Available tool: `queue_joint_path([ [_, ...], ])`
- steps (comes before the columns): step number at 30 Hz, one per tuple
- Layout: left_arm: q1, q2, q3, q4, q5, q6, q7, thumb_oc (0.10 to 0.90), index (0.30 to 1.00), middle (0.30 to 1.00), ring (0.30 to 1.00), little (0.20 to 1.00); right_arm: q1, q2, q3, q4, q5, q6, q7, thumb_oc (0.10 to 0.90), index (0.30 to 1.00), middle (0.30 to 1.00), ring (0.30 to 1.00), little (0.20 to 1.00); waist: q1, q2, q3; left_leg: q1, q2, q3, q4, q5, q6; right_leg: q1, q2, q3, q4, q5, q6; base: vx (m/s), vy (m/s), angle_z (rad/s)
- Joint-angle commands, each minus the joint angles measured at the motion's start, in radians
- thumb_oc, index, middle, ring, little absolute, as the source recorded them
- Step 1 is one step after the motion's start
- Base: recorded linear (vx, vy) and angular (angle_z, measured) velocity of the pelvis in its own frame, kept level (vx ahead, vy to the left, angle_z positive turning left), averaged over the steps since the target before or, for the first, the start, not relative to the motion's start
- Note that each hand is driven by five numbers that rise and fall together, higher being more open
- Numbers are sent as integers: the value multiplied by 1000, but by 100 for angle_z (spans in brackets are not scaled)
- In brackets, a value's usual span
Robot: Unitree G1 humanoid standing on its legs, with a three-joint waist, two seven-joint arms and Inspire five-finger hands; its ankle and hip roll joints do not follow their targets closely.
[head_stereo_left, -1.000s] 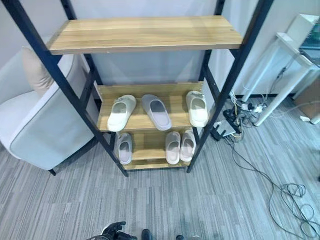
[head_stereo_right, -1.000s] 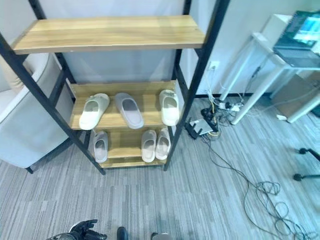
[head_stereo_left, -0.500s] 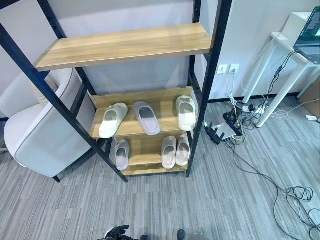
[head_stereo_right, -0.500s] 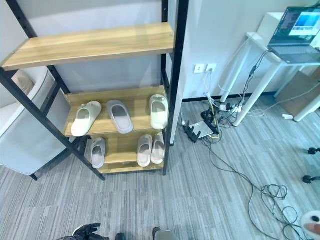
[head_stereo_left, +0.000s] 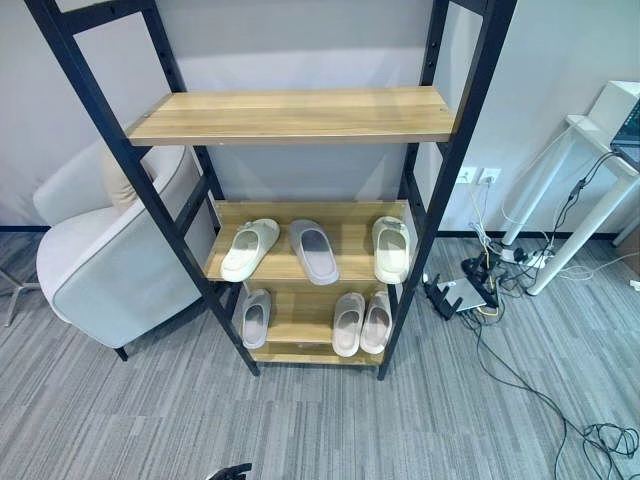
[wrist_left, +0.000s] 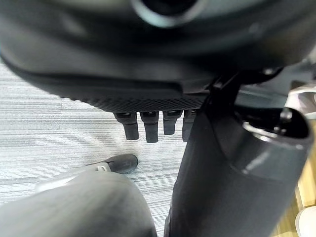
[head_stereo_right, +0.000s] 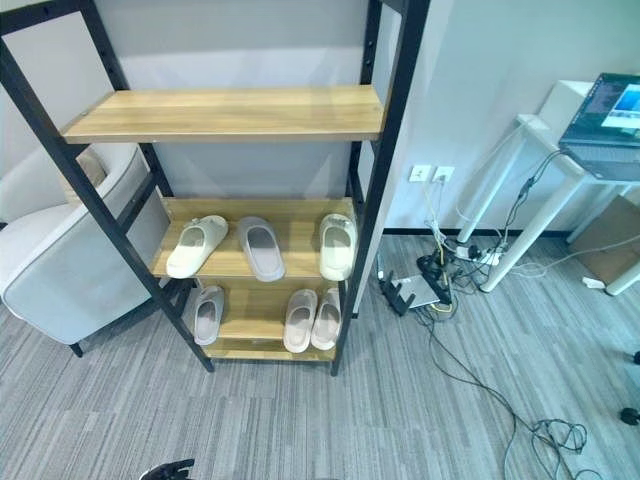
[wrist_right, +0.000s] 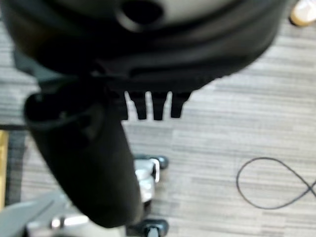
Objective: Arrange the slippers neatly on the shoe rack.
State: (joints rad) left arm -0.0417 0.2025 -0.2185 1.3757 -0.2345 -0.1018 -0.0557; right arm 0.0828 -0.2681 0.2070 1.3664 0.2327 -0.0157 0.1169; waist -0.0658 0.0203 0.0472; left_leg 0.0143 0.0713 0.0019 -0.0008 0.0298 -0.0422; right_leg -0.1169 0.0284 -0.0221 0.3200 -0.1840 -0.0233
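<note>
You see the shoe rack (head_stereo_left: 290, 115), black-framed with three wooden shelves, at the centre of the frame. Its middle shelf carries three slippers: a cream slipper (head_stereo_left: 249, 248) angled at left, a grey slipper (head_stereo_left: 314, 251) tilted beside it, and a cream slipper (head_stereo_left: 391, 248) upright at right. On the bottom shelf, a lone grey slipper (head_stereo_left: 255, 317) lies left, and a pale pair (head_stereo_left: 362, 323) sits side by side, touching, at right.

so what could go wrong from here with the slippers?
1. The middle shelf holds three slippers at different angles; the grey slipper lies skewed and close to the cream slipper, so reaching for one may knock the other.
2. The rack's black posts flank the low shelves, so an arm could clip them.
</note>
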Motion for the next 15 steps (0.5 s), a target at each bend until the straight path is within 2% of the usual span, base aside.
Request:
queue_joint_path([
  [1,-37,17,45,5,-22,-11,3,800,900,900,900,900,-26,-2,-4,4,28,-25,5,800,900,900,900,900,9,-62,55,-40,-86,19,170,-108,-7,163,-57,-25,-282,89,85,-67,-75,22],
  [3,-50,17,39,1,-19,-11,15,800,900,900,900,900,-32,-16,-12,5,20,-23,-7,800,900,900,900,900,11,-77,88,-122,-53,86,293,-62,-38,189,-74,-61,-300,84,73,-23,-58,53],
  [4,-54,16,34,2,-13,-10,18,800,900,900,900,900,-38,-20,-9,5,20,-20,-9,800,900,900,900,900,12,-79,96,-146,-26,134,311,-56,-37,196,-77,-80,-307,82,68,54,-23,80],
  [5,-56,18,34,5,-5,-9,20,800,900,900,900,900,-38,-22,-7,5,19,-21,-11,800,900,900,900,900,17,-82,99,-161,-8,173,287,-61,-29,208,-79,-96,-317,76,69,127,12,66],
  [7,-51,20,34,12,19,-6,25,800,900,900,900,900,-35,-26,-4,8,15,-20,-12,800,900,900,900,900,29,-78,98,-170,12,215,179,-29,-21,231,-73,-116,-338,68,79,205,76,61],
  [8,-45,22,38,18,28,-6,28,800,900,900,900,900,-38,-28,-5,9,11,-20,-12,800,900,900,900,900,35,-72,94,-173,13,210,109,-5,-21,237,-66,-118,-341,60,84,243,124,66],
  [10,-43,30,40,30,33,-5,30,800,900,900,900,900,-47,-33,3,5,-7,-19,-17,800,900,900,900,900,60,-78,96,-228,23,169,46,18,-29,259,-70,-114,-343,32,90,207,98,39],
  [11,-43,30,40,30,33,-5,30,800,900,900,900,900,-47,-33,3,5,-7,-19,-17,800,900,900,900,900,59,-79,97,-228,23,169,46,18,-29,259,-70,-115,-343,32,90,318,158,15],
  [12,-32,34,56,47,36,1,22,800,900,900,900,900,-44,-32,3,0,-17,-22,-15,800,900,900,900,900,65,-71,79,-206,23,144,-7,59,-28,275,-63,-109,-339,19,98,314,178,10],
  [13,-32,40,59,49,46,4,23,800,900,900,900,900,-44,-31,4,-2,-20,-23,-16,800,900,900,900,900,66,-75,74,-212,17,140,5,73,-29,278,-69,-107,-336,19,99,439,244,0],
  [15,-32,54,68,54,59,4,21,800,900,900,900,900,-43,-26,-12,-9,-1,-24,-16,800,900,900,900,900,69,-94,59,-215,-1,139,24,62,-16,279,-93,-88,-331,23,111,242,146,-11],
])
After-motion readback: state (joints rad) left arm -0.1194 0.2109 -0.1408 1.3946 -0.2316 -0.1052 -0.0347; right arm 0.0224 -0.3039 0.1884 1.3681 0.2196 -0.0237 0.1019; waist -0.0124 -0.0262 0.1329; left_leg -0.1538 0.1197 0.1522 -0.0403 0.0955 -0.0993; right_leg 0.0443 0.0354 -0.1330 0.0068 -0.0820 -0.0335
